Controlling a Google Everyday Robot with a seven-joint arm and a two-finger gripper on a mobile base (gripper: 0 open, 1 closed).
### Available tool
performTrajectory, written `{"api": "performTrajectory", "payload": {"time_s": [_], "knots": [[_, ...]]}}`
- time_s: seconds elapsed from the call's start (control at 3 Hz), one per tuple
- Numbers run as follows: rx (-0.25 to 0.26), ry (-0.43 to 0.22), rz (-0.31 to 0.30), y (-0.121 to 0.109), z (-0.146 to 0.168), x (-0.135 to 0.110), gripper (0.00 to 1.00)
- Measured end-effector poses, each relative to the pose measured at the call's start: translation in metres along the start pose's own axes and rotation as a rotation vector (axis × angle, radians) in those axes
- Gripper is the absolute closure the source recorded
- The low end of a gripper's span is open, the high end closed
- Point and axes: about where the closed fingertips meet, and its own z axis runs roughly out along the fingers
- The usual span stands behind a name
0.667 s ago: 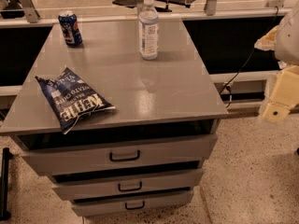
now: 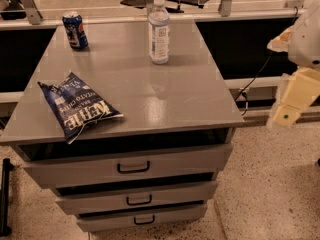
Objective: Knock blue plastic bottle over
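Observation:
The blue plastic bottle (image 2: pixel 159 30) stands upright at the far middle of the grey cabinet top (image 2: pixel 165 94). It is clear, with a white cap and a pale label. My gripper (image 2: pixel 292 101) hangs at the right edge of the camera view, off the cabinet's right side and above its top. It is well apart from the bottle, to its right and nearer the camera.
A short blue soda can (image 2: pixel 75 30) stands at the far left corner. A dark blue chip bag (image 2: pixel 77 105) lies near the front left edge. Three drawers (image 2: pixel 132 168) are below the top. A black cable (image 2: pixel 252 81) hangs right of the cabinet.
The view has not shifted, so the cabinet sits in the same place in frame. The bottle, can and bag stand as before. The gripper stays at the right edge.

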Motion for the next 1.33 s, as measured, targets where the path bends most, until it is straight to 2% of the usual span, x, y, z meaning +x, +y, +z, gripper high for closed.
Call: {"api": "performTrajectory", "payload": {"time_s": [0.33, 0.67, 1.0, 1.33], "knots": [[0.026, -0.156, -0.009, -0.038, 0.027, -0.022, 0.00], [0.051, -0.329, -0.033, -0.082, 0.049, -0.059, 0.00], [0.075, -0.472, -0.041, -0.122, 0.060, -0.099, 0.00], [0.081, -0.502, -0.040, -0.131, 0.062, -0.106, 0.00]]}}
